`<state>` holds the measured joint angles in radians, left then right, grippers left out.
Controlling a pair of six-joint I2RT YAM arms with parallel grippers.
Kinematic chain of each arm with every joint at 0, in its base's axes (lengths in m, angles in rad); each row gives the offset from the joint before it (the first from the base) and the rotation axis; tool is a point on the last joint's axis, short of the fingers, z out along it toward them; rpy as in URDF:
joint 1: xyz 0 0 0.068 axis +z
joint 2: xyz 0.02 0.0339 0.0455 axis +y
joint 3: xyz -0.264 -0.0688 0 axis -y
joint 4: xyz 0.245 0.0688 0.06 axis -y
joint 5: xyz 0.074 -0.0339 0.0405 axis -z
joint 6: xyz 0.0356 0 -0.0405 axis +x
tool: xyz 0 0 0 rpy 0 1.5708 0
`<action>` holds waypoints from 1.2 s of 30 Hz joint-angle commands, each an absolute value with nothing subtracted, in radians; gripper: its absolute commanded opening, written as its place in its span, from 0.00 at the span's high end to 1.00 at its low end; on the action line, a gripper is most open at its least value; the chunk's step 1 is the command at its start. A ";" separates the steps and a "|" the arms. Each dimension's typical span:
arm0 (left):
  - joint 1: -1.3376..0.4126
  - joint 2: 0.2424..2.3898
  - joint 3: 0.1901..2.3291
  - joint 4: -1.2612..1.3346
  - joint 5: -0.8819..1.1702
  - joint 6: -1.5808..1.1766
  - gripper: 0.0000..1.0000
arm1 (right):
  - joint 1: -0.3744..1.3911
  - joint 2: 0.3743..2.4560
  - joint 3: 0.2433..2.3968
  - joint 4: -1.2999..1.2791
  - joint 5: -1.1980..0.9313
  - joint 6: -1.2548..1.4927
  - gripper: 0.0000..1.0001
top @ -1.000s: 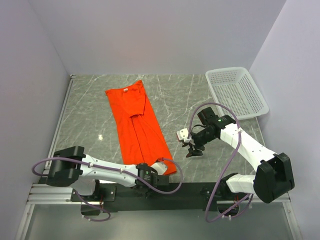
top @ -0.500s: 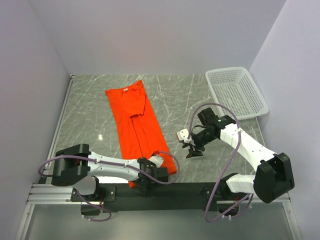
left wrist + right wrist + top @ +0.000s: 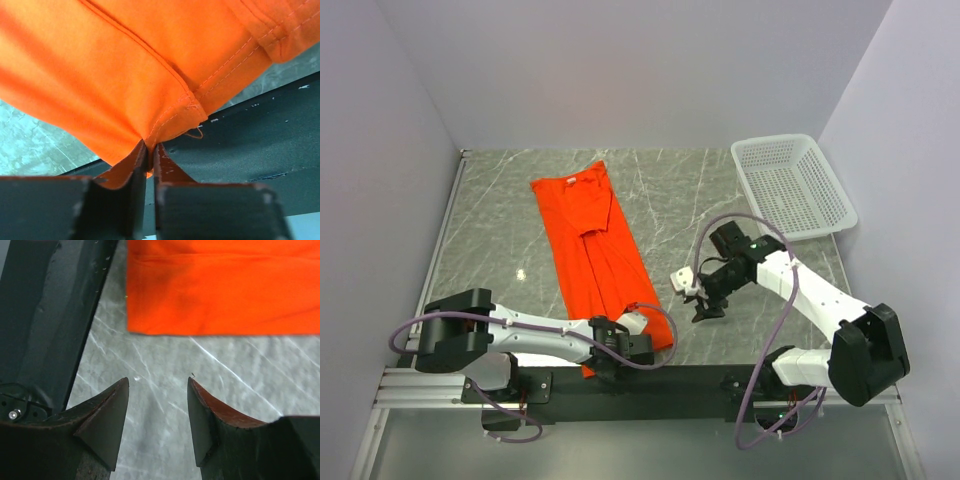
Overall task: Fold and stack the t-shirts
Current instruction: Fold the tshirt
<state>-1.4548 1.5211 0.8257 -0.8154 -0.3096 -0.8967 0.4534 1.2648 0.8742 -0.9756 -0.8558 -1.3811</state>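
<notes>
Marble table [image 3: 500, 200]. We see shirt [image 3: 590, 240] flat, left of centre, sides folded in to narrow strip. Left gripper [image 3: 150, 148] pinches near hem corner at table edge. Right gripper [image 3: 157, 390] empty, jaws apart, near hem. We judge crosswise folds and stacking not yet done.

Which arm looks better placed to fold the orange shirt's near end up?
Left. The left pincer is shut on the orange t-shirt at its near hem; the right pincer hangs open over the table beside it, holding nothing.
</notes>
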 commanded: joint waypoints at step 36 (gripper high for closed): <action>-1.434 1.275 0.603 -0.624 -0.207 -1.023 0.99 | 0.766 1.272 0.811 -0.663 -0.752 -1.193 0.42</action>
